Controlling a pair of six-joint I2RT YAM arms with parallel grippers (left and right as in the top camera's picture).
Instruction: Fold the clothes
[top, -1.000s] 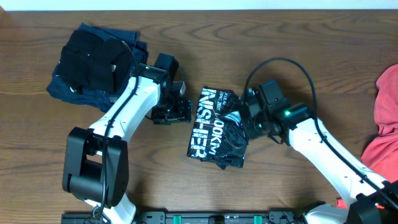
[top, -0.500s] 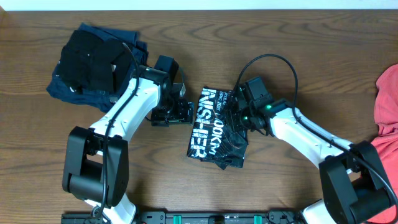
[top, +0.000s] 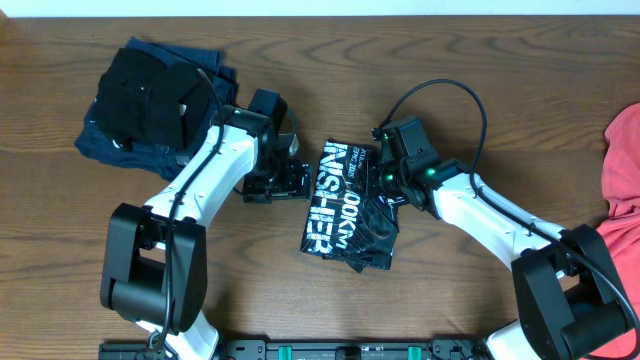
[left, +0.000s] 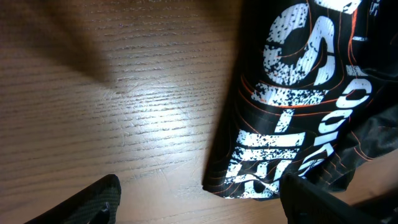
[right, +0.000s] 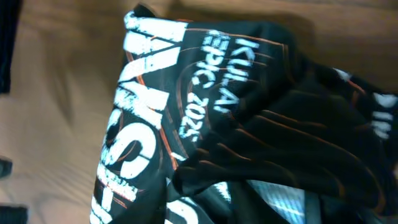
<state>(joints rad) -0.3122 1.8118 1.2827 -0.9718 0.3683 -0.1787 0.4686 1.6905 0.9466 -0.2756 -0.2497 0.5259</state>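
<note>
The black sports shirt (top: 335, 205) with big white lettering and thin orange lines lies folded into a rough rectangle at the table's middle. It also shows in the left wrist view (left: 292, 118) and fills the right wrist view (right: 217, 124). My left gripper (top: 290, 178) is open and low over the wood at the shirt's left edge; its fingers (left: 205, 202) are clear of the shirt's near corner. My right gripper (top: 385, 180) is pressed down over the shirt's crumpled upper right part. Its fingertips are lost in the black folds.
A pile of navy and black garments (top: 150, 100) sits at the back left, beside my left arm. A coral-red garment (top: 620, 220) lies at the right edge. Bare wooden table (top: 480, 80) lies around the shirt.
My right gripper has moved left and a little back across the shirt's right side. The left arm and the shirt have hardly moved.
</note>
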